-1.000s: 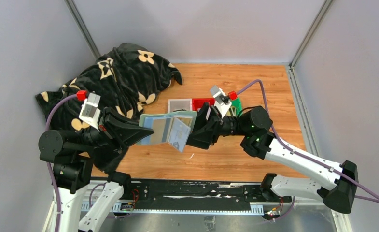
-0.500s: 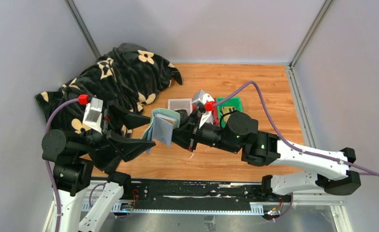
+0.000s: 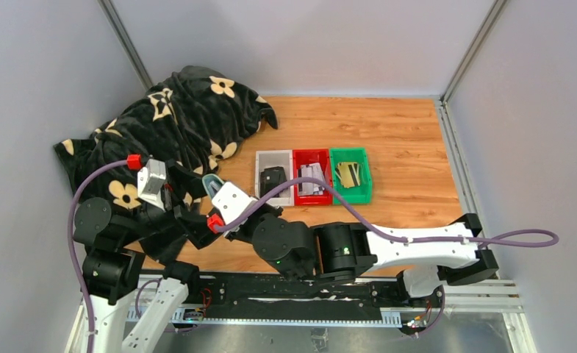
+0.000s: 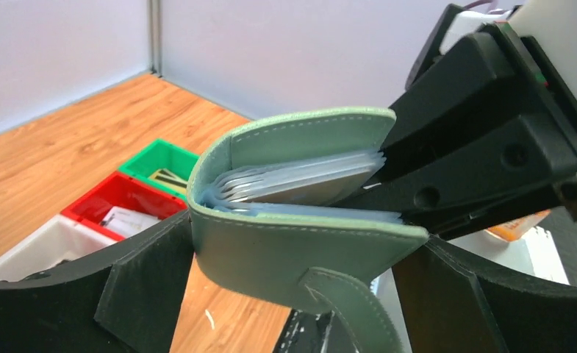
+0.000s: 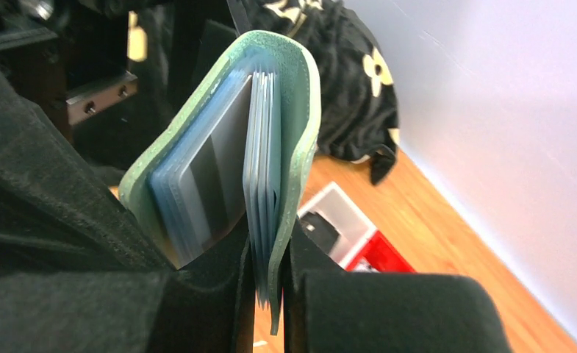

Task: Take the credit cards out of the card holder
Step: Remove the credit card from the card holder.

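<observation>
R claw (image 5: 267, 276) is clamped on the card holder (image 5: 296, 110). Its two black fingers (image 5: 197, 309) pinch one sage-green cover plus a few clear sleeves (image 5: 262, 162) at bottom centre of the R wrist view. The holder stands on edge above them, spine at the top. The other cover bows off toward the left of that frame, so the holder gapes partly open. A dark credit card (image 5: 212, 184) shows through the front sleeve.

L claw (image 4: 300, 309) is spread wide and grips nothing. In the L wrist view the holder fills the centre, off the desk (image 4: 87, 140), between and just above the L fingers (image 4: 87, 301). Its lower cover sits close to the finger at lower left, but can't tell if they touch. The closing tab (image 4: 344, 309) hangs at bottom centre. R claw comes in from the right of that frame, on the holder's open edge.

In the overhead view both claws meet lower left of centre. There the holder is only a sliver of green beside the R wrist camera (image 3: 230, 200). A white tray (image 3: 259, 180), red tray (image 3: 311, 154) and green tray (image 3: 368, 176) sit in a row mid-frame, well apart from the holder. A black cloth w/ cream flowers (image 3: 182, 110) fills the upper left.
</observation>
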